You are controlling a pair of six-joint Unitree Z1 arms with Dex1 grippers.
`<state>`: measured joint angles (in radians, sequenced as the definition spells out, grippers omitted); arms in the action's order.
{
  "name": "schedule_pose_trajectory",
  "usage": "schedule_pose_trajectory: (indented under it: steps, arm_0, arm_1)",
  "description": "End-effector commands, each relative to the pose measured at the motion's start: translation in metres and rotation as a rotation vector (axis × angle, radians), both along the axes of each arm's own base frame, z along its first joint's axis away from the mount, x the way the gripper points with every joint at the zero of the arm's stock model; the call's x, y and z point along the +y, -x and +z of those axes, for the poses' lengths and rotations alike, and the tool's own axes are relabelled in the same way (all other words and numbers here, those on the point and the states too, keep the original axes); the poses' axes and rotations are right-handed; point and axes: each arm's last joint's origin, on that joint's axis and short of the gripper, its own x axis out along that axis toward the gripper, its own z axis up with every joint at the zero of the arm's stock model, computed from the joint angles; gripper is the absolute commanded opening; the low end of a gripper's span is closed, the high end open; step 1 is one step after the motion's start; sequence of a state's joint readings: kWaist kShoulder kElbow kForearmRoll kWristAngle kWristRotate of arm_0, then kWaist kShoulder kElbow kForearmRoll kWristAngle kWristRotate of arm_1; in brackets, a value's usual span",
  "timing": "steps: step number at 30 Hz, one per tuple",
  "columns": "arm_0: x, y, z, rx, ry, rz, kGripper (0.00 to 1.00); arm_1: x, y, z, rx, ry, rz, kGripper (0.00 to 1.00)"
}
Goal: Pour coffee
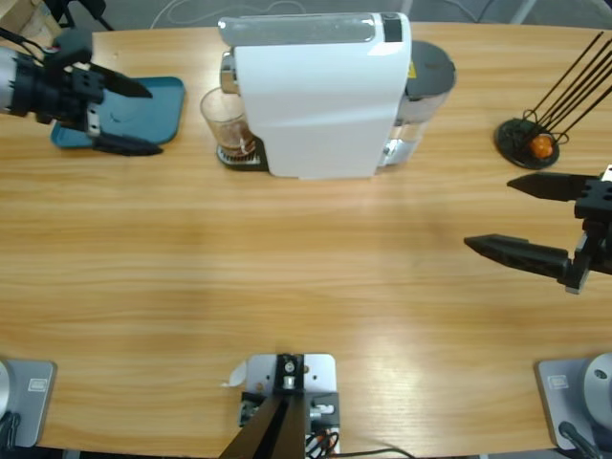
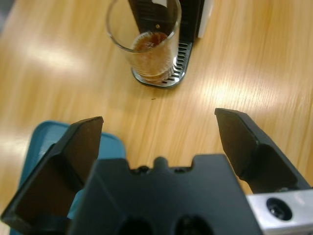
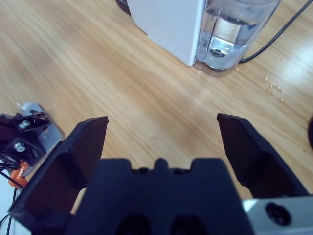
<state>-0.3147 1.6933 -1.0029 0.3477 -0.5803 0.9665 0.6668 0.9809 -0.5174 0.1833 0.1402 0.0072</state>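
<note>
Gaping wide and empty, the left tool (image 2: 159,127) faces the coffee (image 2: 151,41), well apart.

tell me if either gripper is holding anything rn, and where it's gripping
Nothing is held. The left gripper and the right gripper both have open, empty jaws; the glass stands apart on the coffee machine's drip tray.

Long wooden table (image 1: 287,277). On it: white coffee machine (image 1: 316,96), blue tray (image 1: 143,110) far left, black capsule stand (image 1: 531,142) far right.
</note>
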Motion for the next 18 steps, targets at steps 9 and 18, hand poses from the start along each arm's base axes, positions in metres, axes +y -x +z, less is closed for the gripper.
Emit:
schedule_pose_trajectory:
  steps: [9,18]
  arm_0:
    - [-0.011,-0.048,-0.044,0.145,0.164,-0.064,1.000]
    - [-0.022,-0.062,-0.047,0.149,0.180,-0.084,1.000]
  arm_1:
    - [0.011,-0.010,-0.005,0.067,0.022,0.025,1.000]
    - [0.012,-0.011,-0.006,0.072,0.026,0.025,1.000]
